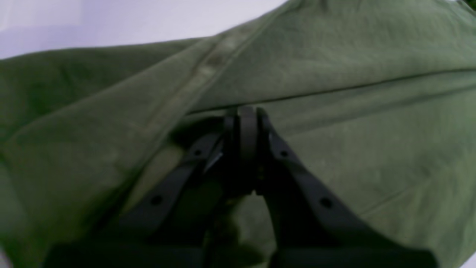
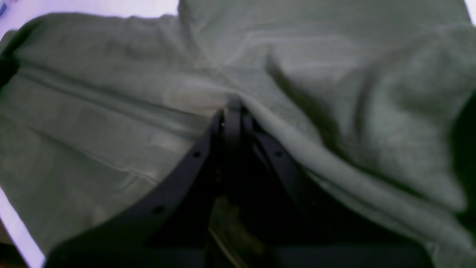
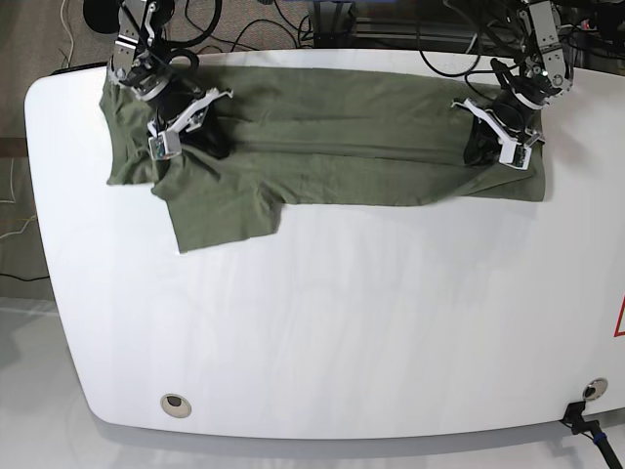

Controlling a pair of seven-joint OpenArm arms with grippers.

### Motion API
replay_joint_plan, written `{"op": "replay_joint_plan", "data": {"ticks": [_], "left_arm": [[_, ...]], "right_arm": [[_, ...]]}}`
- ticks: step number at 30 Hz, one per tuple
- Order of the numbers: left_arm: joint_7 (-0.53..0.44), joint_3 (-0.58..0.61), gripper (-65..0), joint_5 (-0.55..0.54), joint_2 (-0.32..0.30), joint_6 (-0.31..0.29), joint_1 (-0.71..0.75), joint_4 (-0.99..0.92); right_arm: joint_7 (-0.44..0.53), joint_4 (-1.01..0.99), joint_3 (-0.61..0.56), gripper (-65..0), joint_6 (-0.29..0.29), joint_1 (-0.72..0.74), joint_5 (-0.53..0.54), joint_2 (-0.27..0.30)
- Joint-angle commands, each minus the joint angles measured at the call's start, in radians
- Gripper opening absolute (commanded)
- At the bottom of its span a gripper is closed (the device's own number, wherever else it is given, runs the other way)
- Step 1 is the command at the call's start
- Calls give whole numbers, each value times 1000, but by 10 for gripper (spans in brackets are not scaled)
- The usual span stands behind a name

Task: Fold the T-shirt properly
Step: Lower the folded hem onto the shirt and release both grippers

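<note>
The shirt [image 3: 322, 147] lay spread along the far side of the desk [image 3: 342, 322], one lengthwise fold apparently made, a sleeve sticking out toward the near side. The left end effector [image 3: 488, 147] was clamped together on a pinch of cloth near the hem end; the right end effector [image 3: 190, 137] was likewise closed on cloth beside the sleeve. To fold well, both should probably lift evenly, keeping the cloth between them taut, and lay the edge down without dragging wrinkles.

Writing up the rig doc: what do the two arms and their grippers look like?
Both match: metallic silver-grey arm links, white gripper bodies, black cables at the wrists. The left gripper and the right gripper have slim matte-black fingers with small round holes. No markings are legible.
</note>
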Motion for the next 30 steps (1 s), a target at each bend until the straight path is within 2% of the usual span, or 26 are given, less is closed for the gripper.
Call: {"op": "replay_joint_plan", "data": {"ticks": [1,8,10,16,21,30], "left_arm": [[12,-15,-650,11,-10,11,0,9],[12,-19,-650,11,-15,11,-37,-11],[12,-19,-650,11,-41,11,-54,-22],[12,-19,-650,11,-61,11,-77,-38],[13,-19,-650,9,-64,11,-78,-6],[15,-17,-650,9,-64,11,-78,17]], "right_arm": [[-71,-25,-26,-650,-48,23,-77,33],[-71,-25,-57,-650,-48,62,-79,39],[-71,-25,-57,-650,-48,62,-79,36],[-71,-23,-57,-650,-48,60,-77,24],[-77,58,-54,-650,-48,43,-79,12],[-300,428,-50,-650,-48,5,-79,9]]}}
